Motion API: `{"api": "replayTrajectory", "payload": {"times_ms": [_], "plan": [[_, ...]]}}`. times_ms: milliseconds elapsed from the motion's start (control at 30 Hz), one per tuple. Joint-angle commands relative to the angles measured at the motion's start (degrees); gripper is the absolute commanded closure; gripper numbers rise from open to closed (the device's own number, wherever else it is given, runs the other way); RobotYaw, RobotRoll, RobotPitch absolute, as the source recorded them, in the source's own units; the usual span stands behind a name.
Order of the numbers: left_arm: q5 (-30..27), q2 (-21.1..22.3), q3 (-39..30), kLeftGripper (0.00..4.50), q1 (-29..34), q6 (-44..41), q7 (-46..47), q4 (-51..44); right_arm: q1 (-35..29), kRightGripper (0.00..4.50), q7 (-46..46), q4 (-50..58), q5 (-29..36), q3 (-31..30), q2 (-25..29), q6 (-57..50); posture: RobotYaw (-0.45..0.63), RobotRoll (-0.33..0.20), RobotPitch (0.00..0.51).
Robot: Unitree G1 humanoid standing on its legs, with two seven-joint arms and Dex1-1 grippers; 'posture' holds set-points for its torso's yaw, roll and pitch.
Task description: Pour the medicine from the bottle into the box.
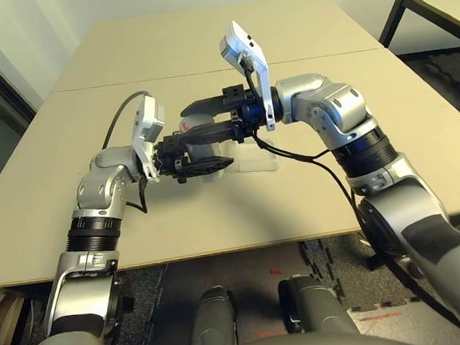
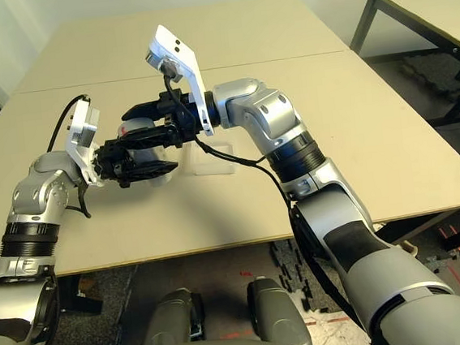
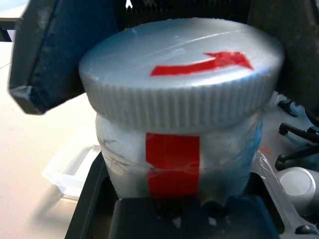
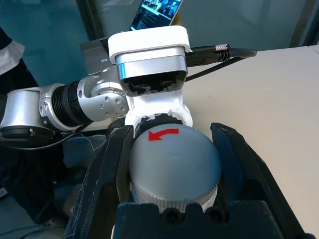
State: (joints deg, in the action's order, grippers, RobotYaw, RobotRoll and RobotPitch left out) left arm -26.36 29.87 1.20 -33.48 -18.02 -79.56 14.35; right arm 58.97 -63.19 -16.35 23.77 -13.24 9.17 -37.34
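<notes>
Fingers [image 1: 205, 167] on our left pinch the silver-grey cylindrical bottle [image 3: 224, 159]; our right fingers [image 1: 210, 134] grip its round grey cap [image 4: 174, 162] (red arrow [image 4: 163, 133] atop), near the shallow clear-plastic box [image 1: 258, 160].

In the right eye view, the bottle [image 2: 147, 156] is between the left claw [image 2: 166, 152] and the right claw [image 2: 124, 127], over the left part of the worktop [image 2: 297, 190]. The clear box [image 2: 213, 163] lies nearer to the front edge than to the far edge.
</notes>
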Motion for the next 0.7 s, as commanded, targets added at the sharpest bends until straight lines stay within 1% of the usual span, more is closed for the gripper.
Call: {"api": "replayTrajectory", "payload": {"times_ms": [33,200,433,600,700], "plan": [[0.89,0.76,0.60,1.90,0.05,0.42,-0.09,1.06,0.40,1.90,2.61,-0.90,1.30,4.64,0.24,0.85,-0.07,0.000,0.053],[0.97,0.90,0.63,1.90,0.00,0.78,0.15,1.63,1.58,1.90,5.18,-3.27,1.67,7.21,0.40,2.32,-0.07,0.000,0.054],[1.15,1.44,0.33,1.90,-0.04,1.39,0.16,2.82,1.93,1.90,7.41,-5.84,1.18,10.25,2.45,4.11,-0.08,0.000,0.054],[1.81,1.72,-0.28,1.90,-0.20,2.32,1.20,4.09,0.72,1.90,8.66,-7.52,-0.17,12.02,6.08,6.32,-0.08,0.000,0.055],[2.36,1.72,-0.61,1.90,-0.22,3.28,2.25,4.83,-1.56,1.90,9.57,-9.46,-2.68,12.65,9.71,9.11,-0.08,0.000,0.057]]}}
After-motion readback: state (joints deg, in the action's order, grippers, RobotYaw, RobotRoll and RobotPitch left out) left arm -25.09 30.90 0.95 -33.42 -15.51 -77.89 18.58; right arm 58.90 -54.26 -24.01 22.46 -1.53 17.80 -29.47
